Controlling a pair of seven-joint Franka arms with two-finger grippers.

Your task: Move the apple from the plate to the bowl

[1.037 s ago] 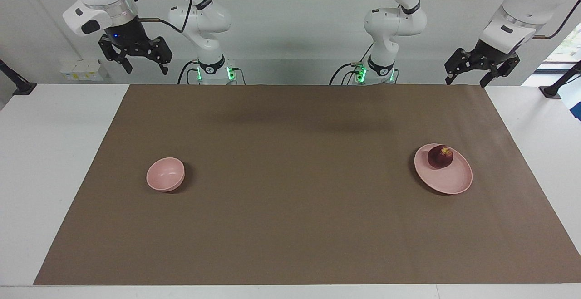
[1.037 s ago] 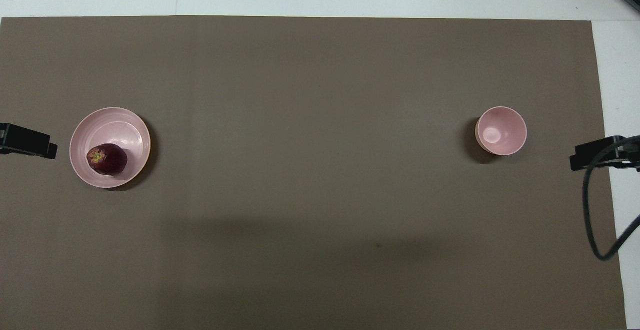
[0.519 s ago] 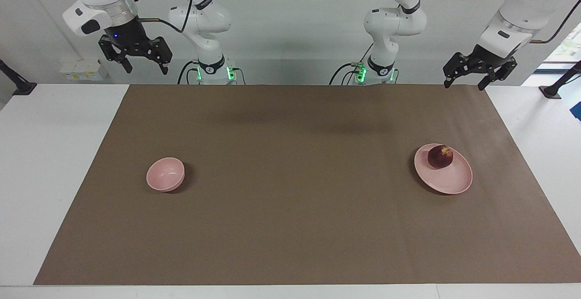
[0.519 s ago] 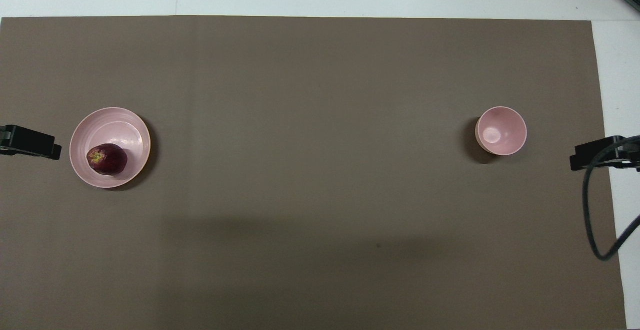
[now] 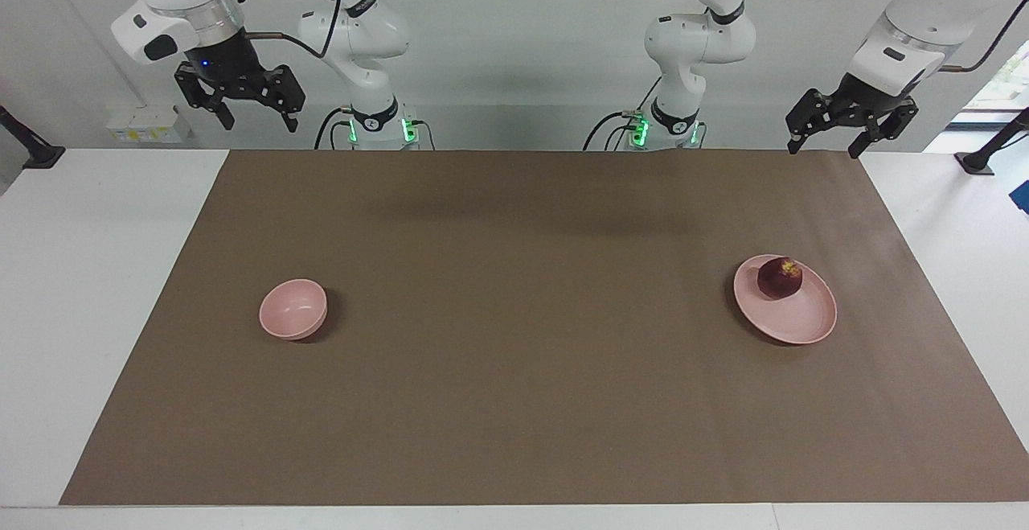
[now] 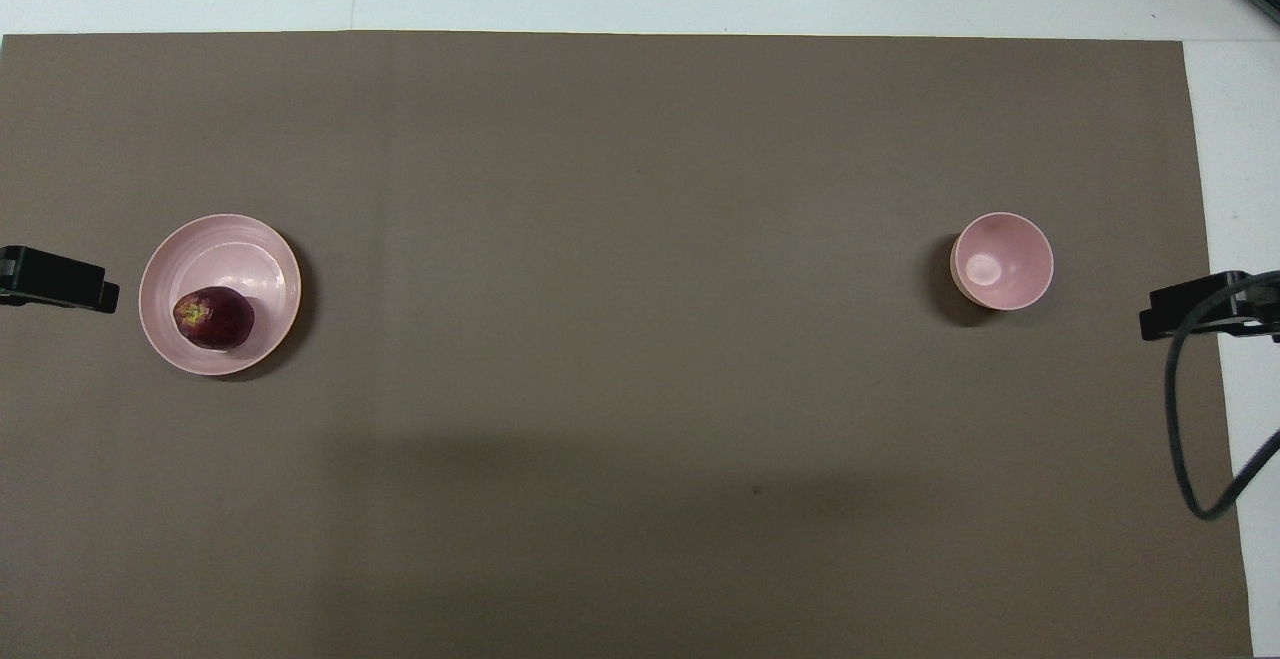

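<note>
The dark red apple point(image 5: 780, 278) point(image 6: 213, 318) lies on the pale pink plate point(image 5: 797, 322) point(image 6: 235, 244), on the part of it nearer to the robots, toward the left arm's end of the table. The small pink bowl point(image 5: 293, 310) point(image 6: 1002, 261) stands with nothing in it toward the right arm's end. My left gripper point(image 5: 823, 149) hangs open high over the mat's left end, well apart from the plate. My right gripper point(image 5: 259, 125) hangs open and high over the table's edge at its own end, apart from the bowl.
A brown mat point(image 5: 514, 369) covers most of the white table point(image 5: 88, 289). The two arm bases point(image 5: 374, 124) point(image 5: 671, 124) stand at the table's edge. A black cable point(image 6: 1185, 419) loops by the right gripper's end of the overhead view.
The left gripper has barely moved, still open. The right arm, apple, plate and bowl have not moved.
</note>
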